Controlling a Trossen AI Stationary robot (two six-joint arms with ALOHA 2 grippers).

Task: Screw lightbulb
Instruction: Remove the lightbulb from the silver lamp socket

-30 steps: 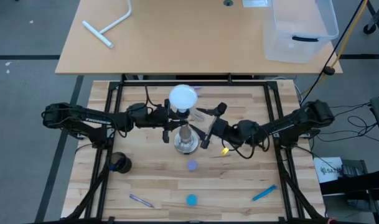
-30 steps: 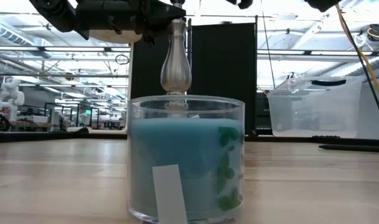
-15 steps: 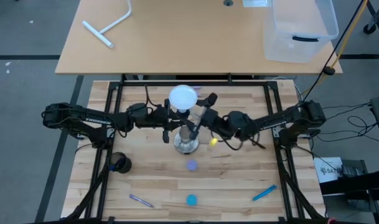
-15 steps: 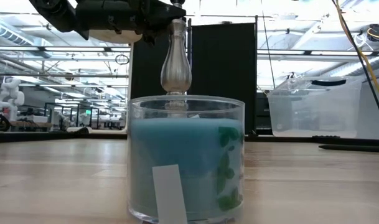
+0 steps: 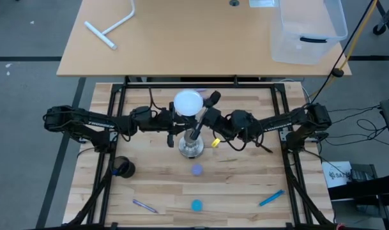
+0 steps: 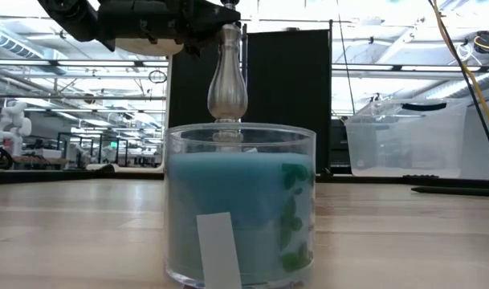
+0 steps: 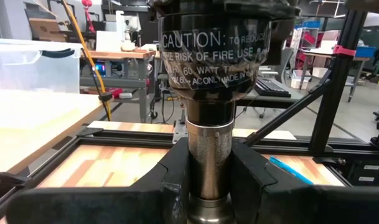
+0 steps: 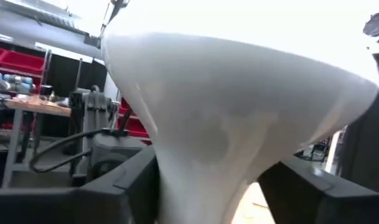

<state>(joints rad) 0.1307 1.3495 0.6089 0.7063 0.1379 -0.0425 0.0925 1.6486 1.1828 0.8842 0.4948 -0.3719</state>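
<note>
Right gripper (image 5: pixel 199 121) straddles the lightbulb's (image 5: pixel 188 102) tapered neck, fingers (image 8: pixel 124 190) spread either side, not yet clamped. Bulb stands upright in the socket stand (image 5: pixel 191 147), post pinched by the left gripper (image 5: pixel 179 123).

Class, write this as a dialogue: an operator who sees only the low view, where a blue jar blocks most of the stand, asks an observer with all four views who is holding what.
Operator: Past the jar I see only a silvery post. Is anything holding it?
Observer: Yes. In the left wrist view the left gripper is clamped on the socket stand, on its post just under the black top.
Operator: And where is the lightbulb?
Observer: From above, the lightbulb sits over the stand, with the right gripper reaching in beside it.
Operator: Has the right gripper got it?
Observer: Not firmly. In the right wrist view its fingers flank the bulb's neck, with a gap on one side.
</note>
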